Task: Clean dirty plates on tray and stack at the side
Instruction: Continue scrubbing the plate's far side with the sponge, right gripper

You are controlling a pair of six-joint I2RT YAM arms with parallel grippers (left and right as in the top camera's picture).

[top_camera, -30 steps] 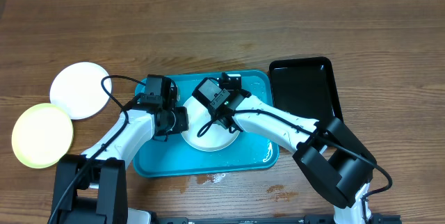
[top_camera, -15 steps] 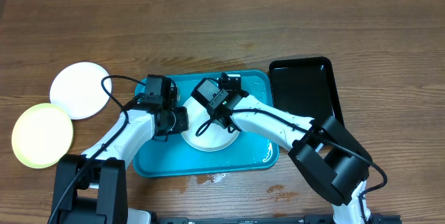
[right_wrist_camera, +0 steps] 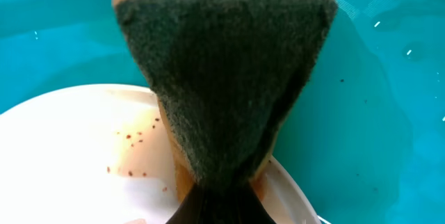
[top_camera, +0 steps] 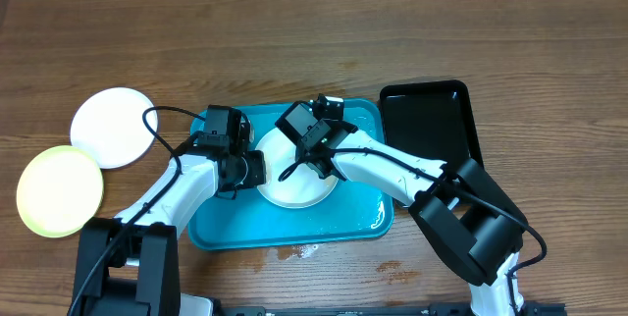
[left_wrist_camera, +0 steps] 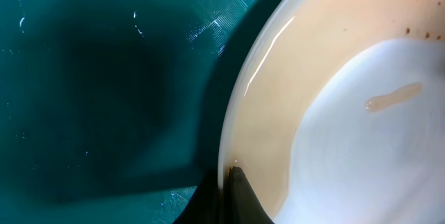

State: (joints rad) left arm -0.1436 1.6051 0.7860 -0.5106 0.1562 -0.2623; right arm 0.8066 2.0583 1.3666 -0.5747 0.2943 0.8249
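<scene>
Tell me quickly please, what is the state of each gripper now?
Left gripper: closed on the rim of the white plate.
Right gripper: closed, holding the sponge, green scouring face towards the camera.

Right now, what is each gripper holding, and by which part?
The right gripper pinches the sponge by one squeezed end; the left gripper clamps the white plate by its rim.

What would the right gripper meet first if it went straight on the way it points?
Past the sponge it grips, the right gripper would probably meet the plate just inside its rim; depth is unclear.
</scene>
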